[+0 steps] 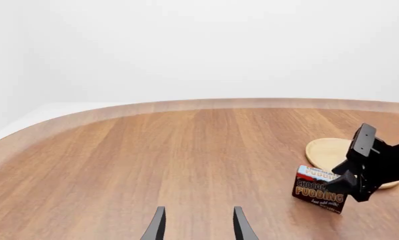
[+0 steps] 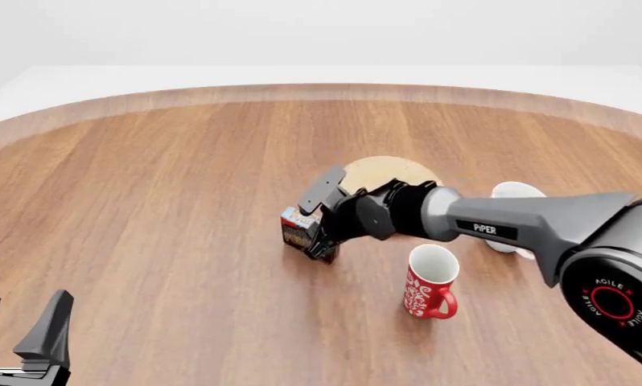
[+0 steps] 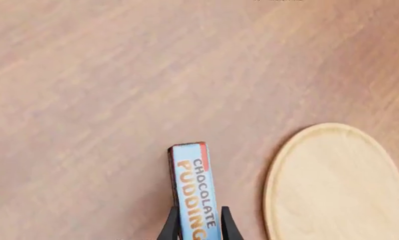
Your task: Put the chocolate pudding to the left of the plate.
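The chocolate pudding [image 2: 295, 232] is a small dark brown carton with a light blue and red top. It sits a little tilted, low over the wood, just left of the plate [image 2: 398, 171], a tan wooden disc. My right gripper [image 2: 318, 240] is shut on it. The right wrist view shows the chocolate pudding [image 3: 188, 182] pinched between both thin fingers, with the plate [image 3: 339, 185] beside it. I cannot tell whether the carton touches the table. My left gripper [image 2: 18, 320] hangs open and empty at the near left. Its wrist view shows the pudding [image 1: 317, 191], the right gripper [image 1: 349, 184] and the plate [image 1: 325, 151].
A red patterned mug [image 2: 430, 283] stands near the front, just under my right forearm. A white mug [image 2: 512, 193] is partly hidden behind that arm, right of the plate. The wooden table [image 2: 160, 185] has a curved far edge.
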`<state>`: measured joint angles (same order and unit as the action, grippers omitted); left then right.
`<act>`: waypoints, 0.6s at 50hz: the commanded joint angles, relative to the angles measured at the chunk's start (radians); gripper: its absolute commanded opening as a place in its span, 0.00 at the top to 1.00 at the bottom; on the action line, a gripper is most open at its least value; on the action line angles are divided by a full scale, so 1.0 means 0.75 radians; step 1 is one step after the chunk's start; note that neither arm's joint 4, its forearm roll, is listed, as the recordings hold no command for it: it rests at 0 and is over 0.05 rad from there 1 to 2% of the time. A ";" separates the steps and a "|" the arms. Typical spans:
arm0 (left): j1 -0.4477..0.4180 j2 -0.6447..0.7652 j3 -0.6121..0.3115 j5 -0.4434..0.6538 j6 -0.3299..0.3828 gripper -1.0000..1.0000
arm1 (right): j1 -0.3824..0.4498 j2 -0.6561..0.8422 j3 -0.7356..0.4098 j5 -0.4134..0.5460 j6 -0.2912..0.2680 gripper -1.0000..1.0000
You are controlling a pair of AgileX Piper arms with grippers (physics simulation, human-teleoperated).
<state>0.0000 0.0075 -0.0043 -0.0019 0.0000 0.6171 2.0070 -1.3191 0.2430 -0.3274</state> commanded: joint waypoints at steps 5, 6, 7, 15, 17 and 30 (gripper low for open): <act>0.000 0.000 0.000 0.000 0.000 0.00 | 0.009 -0.035 0.047 -0.029 0.002 1.00; 0.000 0.000 0.000 0.000 0.000 0.00 | 0.014 -0.045 0.054 -0.030 0.009 1.00; 0.000 0.000 0.000 0.000 0.000 0.00 | 0.022 -0.057 0.064 -0.031 0.014 1.00; 0.000 0.000 0.000 0.000 0.000 0.00 | 0.018 -0.144 0.069 -0.004 0.005 1.00; 0.000 0.000 0.000 0.000 0.000 0.00 | 0.019 -0.167 0.070 0.008 0.009 1.00; 0.000 0.000 0.000 0.000 0.000 0.00 | -0.002 -0.279 0.030 0.112 -0.028 1.00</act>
<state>0.0000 0.0075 -0.0043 -0.0019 0.0000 0.6241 1.8620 -1.2800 0.2800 -0.3465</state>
